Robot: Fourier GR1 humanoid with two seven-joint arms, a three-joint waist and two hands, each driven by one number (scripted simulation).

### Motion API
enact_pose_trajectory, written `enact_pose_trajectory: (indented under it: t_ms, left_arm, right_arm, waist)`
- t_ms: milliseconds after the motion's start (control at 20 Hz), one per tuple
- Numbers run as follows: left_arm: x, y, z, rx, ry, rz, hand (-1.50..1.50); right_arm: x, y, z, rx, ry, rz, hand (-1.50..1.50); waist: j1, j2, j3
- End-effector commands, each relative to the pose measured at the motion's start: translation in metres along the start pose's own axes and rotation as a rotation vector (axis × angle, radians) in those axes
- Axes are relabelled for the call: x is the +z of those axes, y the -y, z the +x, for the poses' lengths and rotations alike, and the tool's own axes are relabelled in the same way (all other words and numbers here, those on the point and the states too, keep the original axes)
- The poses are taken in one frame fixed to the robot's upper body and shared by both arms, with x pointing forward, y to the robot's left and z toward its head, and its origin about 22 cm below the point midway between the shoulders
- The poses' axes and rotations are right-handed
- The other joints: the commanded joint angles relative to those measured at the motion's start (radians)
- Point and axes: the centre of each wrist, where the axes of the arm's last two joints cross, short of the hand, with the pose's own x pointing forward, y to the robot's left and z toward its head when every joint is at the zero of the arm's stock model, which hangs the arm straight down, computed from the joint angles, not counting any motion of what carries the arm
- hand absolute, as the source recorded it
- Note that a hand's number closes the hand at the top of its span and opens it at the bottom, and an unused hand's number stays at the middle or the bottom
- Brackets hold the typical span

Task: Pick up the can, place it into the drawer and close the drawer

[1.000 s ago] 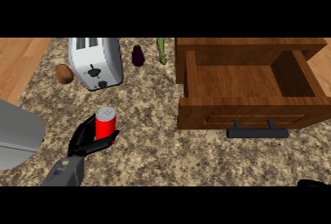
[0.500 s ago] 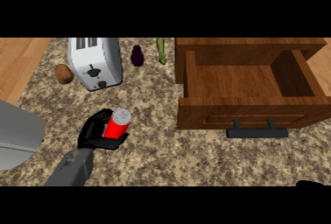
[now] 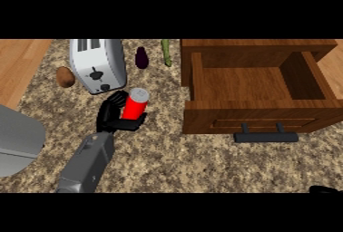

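Where the speckled stone table (image 3: 201,163) fills most of the head view, a strip of pale wood floor runs along its left side. Wooden drawer (image 3: 258,97), pulled open, sits at the upper right: bare wood bottom showing, front panel toward the lower edge, dark bar handle (image 3: 266,136) projecting from that panel. Nothing visible inside it.

Grey rounded object (image 3: 17,140) cut off by the left edge; cannot tell what it is. Silver toaster (image 3: 97,63) upper left, slots at its far end, dark knob on the near face.

Left forearm, grey, comes in from the lower edge and angles up toward the toaster. Left hand (image 3: 112,115), black, fingers curled round the red can (image 3: 135,105), thumb across its lower part. Can tilted slightly, silver top pointing up-right, lying just below the toaster's near corner and well left of the drawer. Whether the can touches the table cannot be told.

Right hand (image 3: 326,190): only a dark sliver at the lower right corner; finger state cannot be told.

Small items along the far edge: brown potato (image 3: 65,77) just left of the toaster, dark purple eggplant (image 3: 141,58) to its right, thin green stalk (image 3: 166,52) between eggplant and drawer.
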Motion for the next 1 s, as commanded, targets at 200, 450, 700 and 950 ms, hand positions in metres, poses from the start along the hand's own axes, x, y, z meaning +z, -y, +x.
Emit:
enact_pose_trajectory:
  t_ms: [200, 450, 700, 950]
  left_arm:
    - [-0.033, 0.040, 0.042, -0.040, 0.044, -0.081, 1.50]
    - [-0.050, 0.068, 0.097, -0.064, 0.068, -0.150, 1.50]
    - [-0.067, 0.113, 0.160, -0.042, 0.064, -0.184, 1.50]
    - [-0.075, 0.155, 0.218, -0.054, 0.089, -0.193, 1.50]
  right_arm:
    - [0.012, -0.008, 0.008, 0.021, 0.016, -0.021, -1.50]
    - [0.007, -0.001, 0.001, 0.045, -0.001, -0.033, -1.50]
    - [0.006, 0.008, 0.007, 0.020, 0.011, -0.031, -1.50]
    - [-0.007, 0.000, -0.006, 0.032, 0.003, -0.008, -1.50]
  waist:
    - [0.008, -0.004, 0.001]
    - [0.020, -0.010, 0.001]
    - [0.005, -0.008, 0.001]
    - [0.002, -0.003, 0.001]
